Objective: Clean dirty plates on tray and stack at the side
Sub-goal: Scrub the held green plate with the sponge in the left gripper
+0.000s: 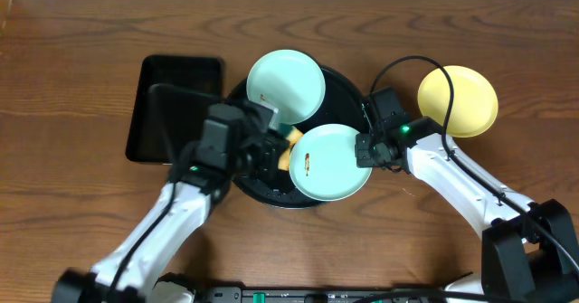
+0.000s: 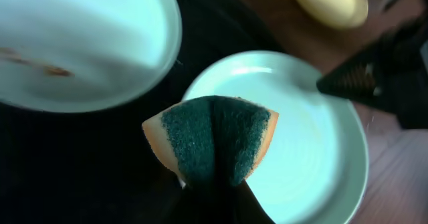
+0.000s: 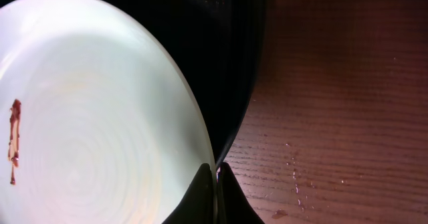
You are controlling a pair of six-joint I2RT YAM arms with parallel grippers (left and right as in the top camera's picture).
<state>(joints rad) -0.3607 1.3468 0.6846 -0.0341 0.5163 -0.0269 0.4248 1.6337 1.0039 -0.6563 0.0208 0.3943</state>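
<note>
The round black tray (image 1: 344, 88) holds two aqua plates. The far plate (image 1: 285, 84) has a brown streak in the left wrist view (image 2: 73, 43). The near plate (image 1: 333, 163) carries a thin brown streak and is tilted up off the tray. My right gripper (image 1: 365, 149) is shut on its right rim (image 3: 215, 174). My left gripper (image 1: 271, 154) is shut on a folded sponge (image 2: 212, 138), green scouring face out, held just over the near plate's left edge (image 2: 314, 137). The yellow plate (image 1: 458, 99) lies on the table right of the tray.
A smaller rectangular black tray (image 1: 176, 104) lies left of the round tray. Wooden table (image 3: 348, 103) to the right has a few wet specks. The right arm's cable loops over the tray's back right.
</note>
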